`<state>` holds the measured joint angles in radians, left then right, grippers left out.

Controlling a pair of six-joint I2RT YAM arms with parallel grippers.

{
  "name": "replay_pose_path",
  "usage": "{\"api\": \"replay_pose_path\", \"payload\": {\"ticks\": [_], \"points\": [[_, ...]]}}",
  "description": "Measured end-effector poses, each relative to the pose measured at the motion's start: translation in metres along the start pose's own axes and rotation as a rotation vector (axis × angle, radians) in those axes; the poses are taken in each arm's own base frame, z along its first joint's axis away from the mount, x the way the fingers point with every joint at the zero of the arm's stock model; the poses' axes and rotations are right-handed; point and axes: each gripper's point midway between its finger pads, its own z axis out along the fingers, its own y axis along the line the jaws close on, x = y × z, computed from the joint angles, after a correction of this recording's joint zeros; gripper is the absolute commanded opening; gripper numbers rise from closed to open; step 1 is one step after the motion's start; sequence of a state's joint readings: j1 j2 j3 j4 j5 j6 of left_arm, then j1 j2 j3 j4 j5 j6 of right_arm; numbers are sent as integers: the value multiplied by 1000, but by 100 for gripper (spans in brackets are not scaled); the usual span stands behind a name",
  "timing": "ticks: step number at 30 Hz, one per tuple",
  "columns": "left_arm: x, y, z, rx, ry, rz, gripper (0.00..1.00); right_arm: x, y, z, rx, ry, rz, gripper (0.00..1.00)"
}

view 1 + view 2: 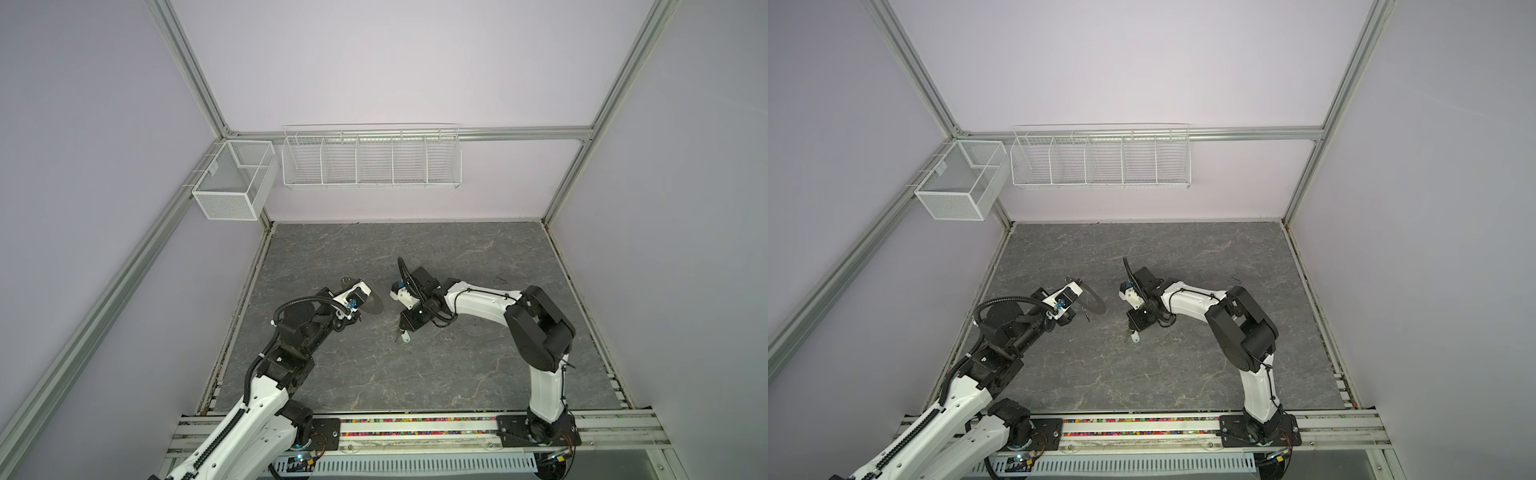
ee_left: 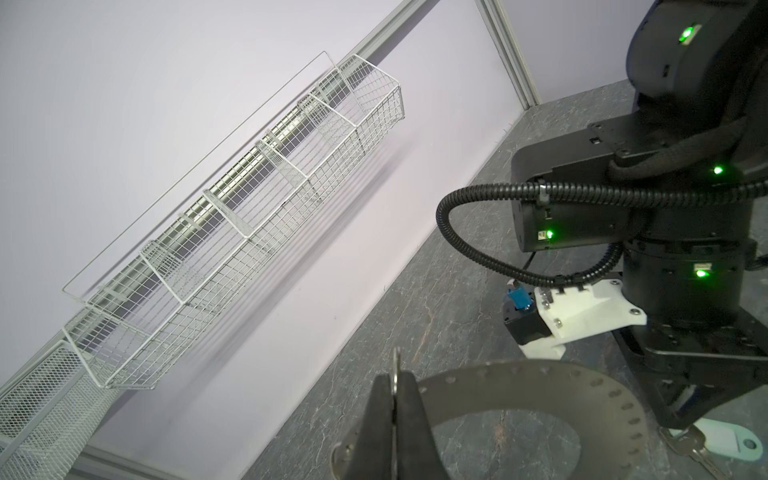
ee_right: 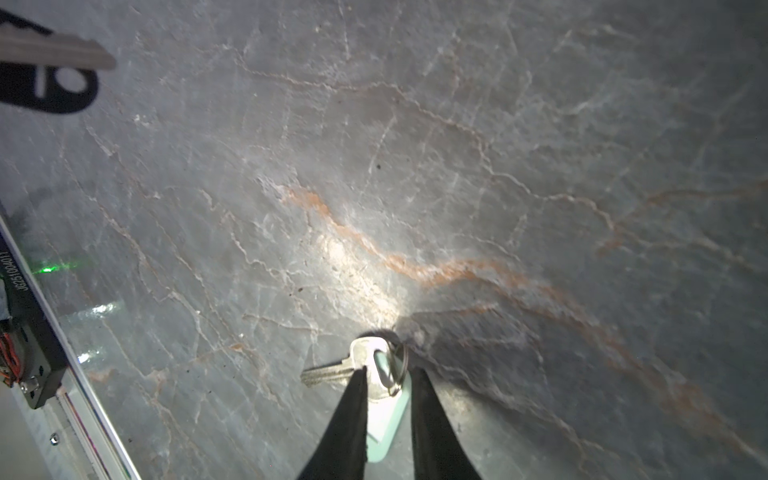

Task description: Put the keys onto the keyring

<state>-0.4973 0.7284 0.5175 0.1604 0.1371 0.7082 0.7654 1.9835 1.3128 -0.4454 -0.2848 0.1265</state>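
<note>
Two grippers face each other over the middle of the table [image 1: 415, 374]. On the left, the left gripper [image 2: 397, 388] has its jaws pressed together on the rim of the keyring [image 2: 540, 384], pinching it edge-on. The wide grey band with its row of small holes reaches out from the fingertips toward the other arm. In both top views the keyring shows as a dark, tilted disc just beyond the left wrist, left of the table's centre. The right gripper [image 3: 388, 376] points down at the white-tag key [image 3: 328, 371], which lies flat on the table near the keyring but apart from it. Its jaws stand a little apart, one on each side of the pale tag [image 3: 388, 428]. One finger [image 3: 353, 399] lies against the key's head, while a dark sliver shows between the other finger and the tag's edge. A thin split ring [image 3: 402, 365] joins tag and key. At the edge of the right wrist view the black-tag key [image 3: 50, 87] appears, blurred. Whether it hangs on the keyring I cannot tell.
</note>
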Motion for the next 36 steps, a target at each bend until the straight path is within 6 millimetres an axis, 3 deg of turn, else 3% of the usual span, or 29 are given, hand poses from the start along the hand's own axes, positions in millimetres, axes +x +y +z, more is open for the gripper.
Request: {"api": "replay_pose_path", "payload": {"ticks": [10,16,25,36], "points": [[1,-1,1,5,3,-1,0,-2,0,-1,6,20,14,7],[1,-1,1,5,3,-1,0,-3,0,0,4,6,7,7],[0,-2,0,10,-4,-1,0,12,2,-4,-11,-41,-22,7],[-2,-7,-2,30,-23,-17,0,-7,13,-27,-5,-4,-44,11]]}}
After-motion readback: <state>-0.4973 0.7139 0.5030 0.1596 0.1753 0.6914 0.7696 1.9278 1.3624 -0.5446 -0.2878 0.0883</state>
